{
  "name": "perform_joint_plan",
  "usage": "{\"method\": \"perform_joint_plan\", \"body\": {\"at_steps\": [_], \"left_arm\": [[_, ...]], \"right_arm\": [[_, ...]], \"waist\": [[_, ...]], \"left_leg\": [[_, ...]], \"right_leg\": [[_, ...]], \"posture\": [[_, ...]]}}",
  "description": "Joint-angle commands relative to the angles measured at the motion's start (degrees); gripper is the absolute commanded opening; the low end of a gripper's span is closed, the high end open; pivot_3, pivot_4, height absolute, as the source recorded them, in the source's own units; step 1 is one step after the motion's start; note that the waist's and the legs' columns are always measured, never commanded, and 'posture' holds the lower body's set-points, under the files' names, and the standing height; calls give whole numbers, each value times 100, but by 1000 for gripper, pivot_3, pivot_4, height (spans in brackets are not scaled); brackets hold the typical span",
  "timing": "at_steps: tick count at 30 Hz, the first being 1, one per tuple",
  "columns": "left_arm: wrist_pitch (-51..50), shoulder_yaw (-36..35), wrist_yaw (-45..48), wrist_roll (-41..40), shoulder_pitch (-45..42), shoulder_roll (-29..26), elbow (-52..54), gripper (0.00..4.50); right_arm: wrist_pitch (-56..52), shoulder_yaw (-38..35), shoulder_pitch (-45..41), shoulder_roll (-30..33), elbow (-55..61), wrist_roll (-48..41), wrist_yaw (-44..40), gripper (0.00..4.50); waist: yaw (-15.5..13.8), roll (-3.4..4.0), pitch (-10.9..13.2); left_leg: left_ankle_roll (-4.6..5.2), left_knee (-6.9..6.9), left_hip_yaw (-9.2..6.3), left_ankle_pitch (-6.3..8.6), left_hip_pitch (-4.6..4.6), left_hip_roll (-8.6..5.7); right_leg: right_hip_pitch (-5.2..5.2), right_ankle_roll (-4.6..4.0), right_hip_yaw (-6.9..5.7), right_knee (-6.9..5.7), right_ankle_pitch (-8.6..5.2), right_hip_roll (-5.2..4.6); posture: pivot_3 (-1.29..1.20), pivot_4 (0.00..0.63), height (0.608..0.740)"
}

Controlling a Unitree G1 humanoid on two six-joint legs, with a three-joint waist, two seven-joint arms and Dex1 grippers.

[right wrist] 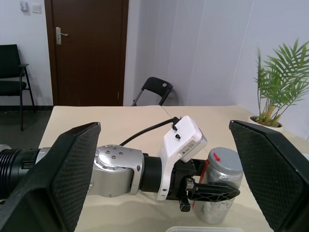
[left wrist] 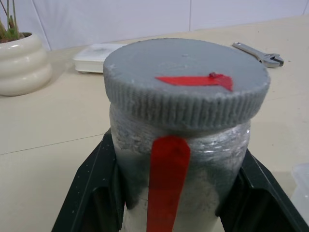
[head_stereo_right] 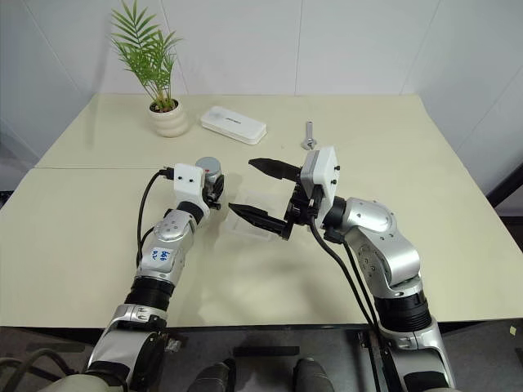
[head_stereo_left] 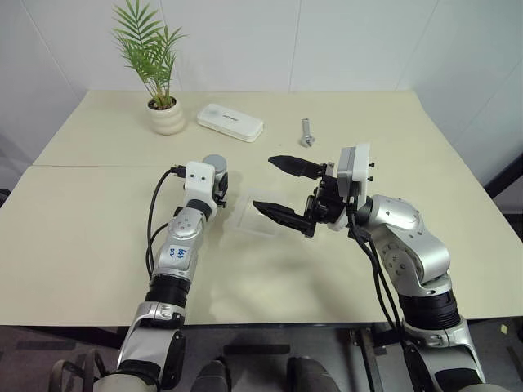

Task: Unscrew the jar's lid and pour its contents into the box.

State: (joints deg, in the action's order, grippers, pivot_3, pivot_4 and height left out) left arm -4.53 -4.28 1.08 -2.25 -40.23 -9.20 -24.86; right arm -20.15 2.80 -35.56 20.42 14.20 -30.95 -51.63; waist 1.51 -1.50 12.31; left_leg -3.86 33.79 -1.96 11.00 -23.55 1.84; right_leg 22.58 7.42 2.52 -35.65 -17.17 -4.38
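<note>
a: pale beige table (head_stereo_left: pixel 98 237) against white walls, with a dark brown door (right wrist: pixel 87 50) and black chairs (right wrist: pixel 153 89) past its far end in the right wrist view.

b: where's the jar?

a: the jar (left wrist: pixel 181 183) stands upright on the table, to the left of the box (head_stereo_left: pixel 255 211) and near it. the lid (left wrist: pixel 186 82) is on the jar, grey and ribbed at the edge, with a red mark on top. a red stripe runs down the jar's side.

b: and the left gripper?

a: the left gripper (right wrist: pixel 212 191) is pinched on the jar just under the lid, one black finger (left wrist: pixel 94 193) against each side.

b: the right one?

a: the right gripper (head_stereo_left: pixel 284 189) hangs above the box with its fingers spread wide, pointing toward the jar and holding nothing.

b: anything beyond the box?

a: on the far side of the box lie a flat white case (head_stereo_left: pixel 230 122) and a silver wrench (head_stereo_left: pixel 306 132); farther left of the case stands a potted plant (head_stereo_left: pixel 166 116).
</note>
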Motion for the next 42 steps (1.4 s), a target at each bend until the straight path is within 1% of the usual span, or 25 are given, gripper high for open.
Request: {"method": "perform_joint_plan", "body": {"at_steps": [1, 3, 5, 6, 7, 9, 10, 13, 15, 18, 21, 31, 42], "left_arm": [[76, -163, 194, -192, -4, -108, 602, 1958], [-25, -256, 545, -360, 62, -368, 982, 1958], [-510, -512, 1463, -998, 270, -962, 1704, 1958], [-904, -580, 1990, -1449, 384, -1218, 2062, 1958], [-1204, -608, 2326, -1772, 459, -1383, 2303, 1958], [-1657, -502, 3089, -2132, 654, -1918, 2788, 1958], [-1846, -500, 3321, -2278, 717, -2116, 3005, 1958], [-2309, -475, 3756, -2704, 784, -2434, 3521, 1958], [-2562, -413, 3956, -2943, 814, -2502, 3806, 1958], [-2664, -282, 4078, -3016, 891, -2460, 4031, 1958], [-2570, -208, 4094, -2963, 945, -2374, 4130, 1958], [-2663, -250, 3961, -3025, 1033, -2259, 4246, 1958], [-2638, -234, 3997, -3014, 1036, -2262, 4230, 1958]], "right_arm": [[69, -83, -16, 14, 166, -69, 54, 4500], [39, -104, -54, 1, 133, -57, 128, 4500], [-193, -133, -221, -65, 134, -139, 361, 4500], [-301, -107, -302, -84, 152, -153, 447, 4500], [-375, -93, -353, -91, 164, -159, 495, 4500], [-566, 55, -522, -99, 239, -120, 539, 4500], [-730, 113, -640, -140, 265, -142, 619, 4500], [-1134, 295, -960, -280, 281, -169, 815, 4500], [-1362, 445, -1192, -434, 246, -124, 975, 4500], [-1662, 534, -1498, -696, 113, -142, 1205, 4500], [-1771, 593, -1625, -807, -32, -46, 1299, 4500], [-1777, 696, -1637, -727, -276, 177, 1208, 4500], [-1710, 731, -1618, -645, -416, 361, 1078, 4500]], "waist": [[5, 0, 0], [15, 0, 0], [54, 0, 0], [97, 0, 0], [105, 1, 0], [67, 1, 0], [53, 1, 0], [20, 0, 0], [10, 0, 0], [14, 1, 0], [14, 1, 0], [24, 0, 0], [27, 0, 0]], "left_leg": [[0, 0, 0, 0, 0, 0], [0, -1, 0, 0, 0, 0], [-1, -4, 1, 0, 1, 1], [-3, -6, 6, 0, 1, 4], [-6, -9, 11, 0, 2, 7], [-10, -17, 9, -2, 8, 8], [-11, -18, 8, -2, 7, 8], [-10, -17, 10, -2, 7, 8], [-9, -15, 8, -2, 5, 8], [-7, -16, 8, -1, 4, 8], [-5, -19, 8, 0, 5, 8], [0, -20, 8, 4, 3, 8], [1, -22, 9, 4, 2, 8]], "right_leg": [[0, 0, 0, 0, 0, 0], [0, 0, 0, 0, 0, 0], [3, -1, 1, -2, 0, 1], [8, -2, 3, -7, -1, 3], [14, -7, 6, -16, -4, 3], [17, -15, 4, -23, -9, 3], [17, -17, 3, -23, -10, 4], [16, -17, 7, -20, -10, 3], [16, -19, 7, -20, -10, 2], [16, -20, 8, -19, -11, 2], [17, -24, 7, -18, -13, 2], [21, -25, 7, -17, -14, 2], [22, -25, 7, -15, -14, 2]], "posture": [[0, 150, 740], [0, 150, 740], [0, 150, 740], [0, 150, 740], [0, 150, 740], [0, 150, 740], [0, 150, 740], [0, 150, 740], [0, 150, 740], [0, 150, 740], [0, 150, 740], [0, 150, 740], [0, 150, 740]]}}
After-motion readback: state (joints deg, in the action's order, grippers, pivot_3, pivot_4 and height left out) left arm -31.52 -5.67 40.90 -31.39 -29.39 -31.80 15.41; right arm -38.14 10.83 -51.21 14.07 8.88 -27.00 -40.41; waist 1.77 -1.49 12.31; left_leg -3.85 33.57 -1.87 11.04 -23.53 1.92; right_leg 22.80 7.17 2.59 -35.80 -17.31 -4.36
